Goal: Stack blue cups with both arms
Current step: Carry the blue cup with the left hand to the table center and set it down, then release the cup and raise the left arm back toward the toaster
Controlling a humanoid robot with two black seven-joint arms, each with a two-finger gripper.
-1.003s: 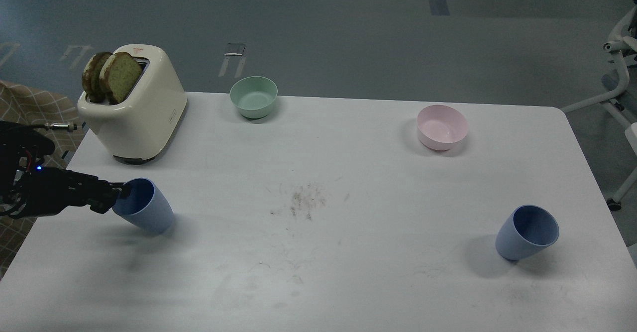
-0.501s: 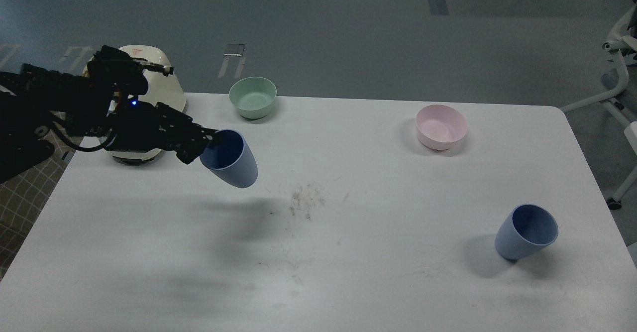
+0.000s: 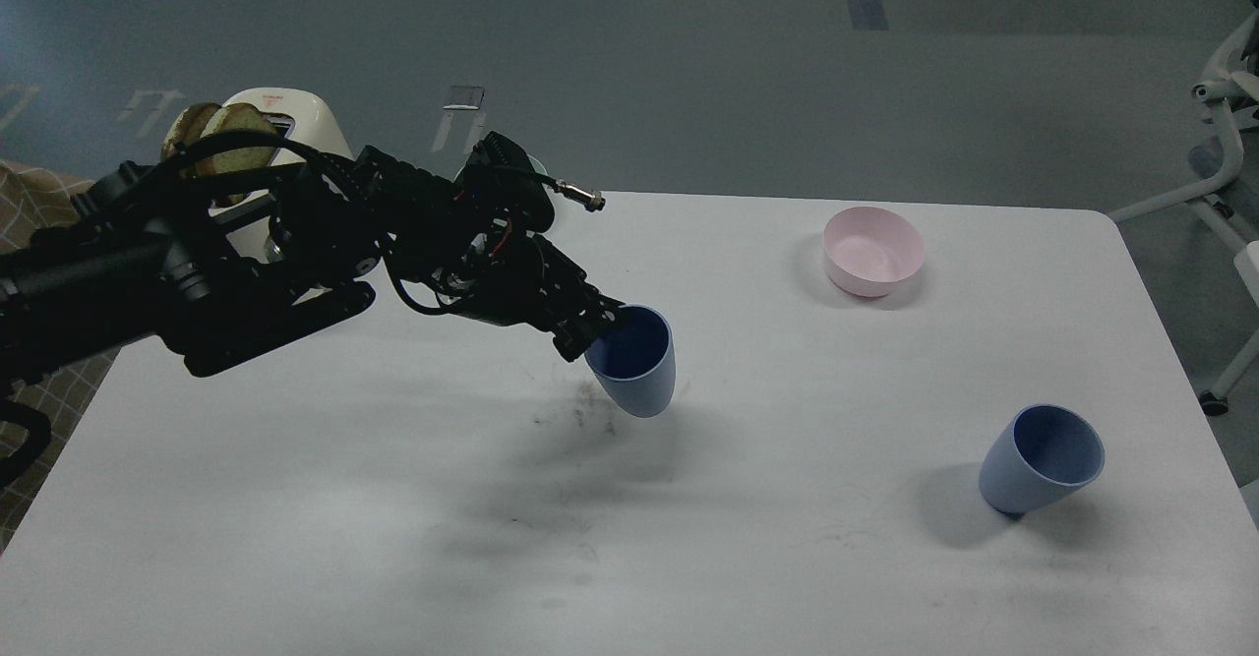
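My left gripper (image 3: 595, 329) is shut on the rim of one blue cup (image 3: 637, 366) and holds it in the air over the middle of the white table (image 3: 767, 558), mouth up and slightly tilted. The second blue cup (image 3: 1041, 459) stands at the table's right front, upright, with nothing touching it. My left arm (image 3: 295, 253) stretches in from the left edge. My right arm and its gripper are out of view.
A pink bowl (image 3: 873, 251) sits at the back right. A cream toaster (image 3: 285, 120) with toast stands at the back left, mostly behind my arm. The mint-green bowl is hidden behind the arm. A dark smudge (image 3: 590, 410) marks the table's middle.
My left gripper has lifted the blue cup off the table's left front and carried it up and right to the middle. The right cup has not moved.
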